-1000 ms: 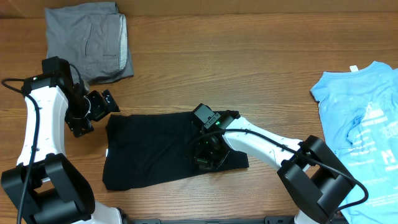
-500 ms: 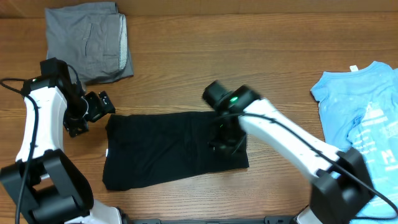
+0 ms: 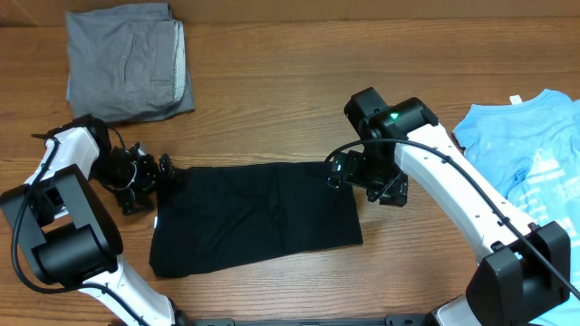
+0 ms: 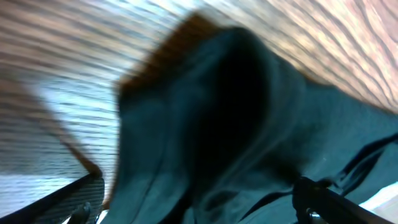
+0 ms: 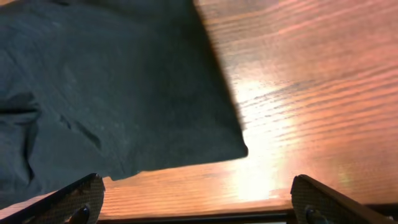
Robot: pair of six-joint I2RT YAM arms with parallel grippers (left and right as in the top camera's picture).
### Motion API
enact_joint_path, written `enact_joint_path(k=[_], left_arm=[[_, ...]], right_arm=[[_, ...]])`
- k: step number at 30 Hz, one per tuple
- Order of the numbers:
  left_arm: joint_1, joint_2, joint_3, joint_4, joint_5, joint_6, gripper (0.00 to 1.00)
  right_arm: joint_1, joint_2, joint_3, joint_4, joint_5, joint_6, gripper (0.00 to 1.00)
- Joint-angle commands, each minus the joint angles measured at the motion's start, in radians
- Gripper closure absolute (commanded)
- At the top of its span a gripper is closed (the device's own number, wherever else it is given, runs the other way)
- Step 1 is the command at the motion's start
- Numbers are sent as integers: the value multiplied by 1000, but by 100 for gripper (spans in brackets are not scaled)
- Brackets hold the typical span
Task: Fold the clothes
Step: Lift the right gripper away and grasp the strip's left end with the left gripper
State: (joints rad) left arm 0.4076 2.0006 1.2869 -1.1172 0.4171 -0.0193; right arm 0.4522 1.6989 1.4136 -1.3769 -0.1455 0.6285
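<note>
Both jaws spread, three garments (black tee [image 3: 254, 213], grey garment [image 3: 127, 63], blue tee [image 3: 544, 136])

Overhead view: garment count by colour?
Black: 1, the black T-shirt
Grey: 1, the grey garment
Light blue: 1, the light-blue tee
Total: 3

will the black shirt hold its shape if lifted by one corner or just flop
Probably flops: the black shirt lies flat with soft creases and humps up at the left gripper. Pushed, it would likely wrinkle rather than slide whole across the wooden table.
</note>
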Motion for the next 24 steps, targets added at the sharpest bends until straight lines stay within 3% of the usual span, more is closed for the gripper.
enact_joint_path(k=[1, 5, 9, 12, 15, 16, 21, 24], left_arm=[[3, 20, -28, 11, 27, 64, 3], [3, 22, -85, 48, -2, 64, 11], [-2, 22, -138, 83, 3, 40, 38], [-16, 22, -153, 73, 1, 41, 49], [-42, 21, -153, 50, 2, 37, 78], [-51, 21, -153, 48, 1, 28, 96], [-70, 18, -139, 51, -19, -46, 96], [-69, 8, -103, 31, -111, -124, 96]], right_arm=[[1, -8, 13, 18, 13, -13, 0], [1, -8, 13, 35, 13, -12, 0], [1, -8, 13, 47, 13, -12, 0], [1, -8, 13, 48, 13, -12, 0], [1, -8, 13, 55, 11, -12, 0], [1, -8, 13, 59, 10, -10, 0], [1, -8, 13, 58, 10, -8, 0], [1, -8, 13, 60, 10, -8, 0]])
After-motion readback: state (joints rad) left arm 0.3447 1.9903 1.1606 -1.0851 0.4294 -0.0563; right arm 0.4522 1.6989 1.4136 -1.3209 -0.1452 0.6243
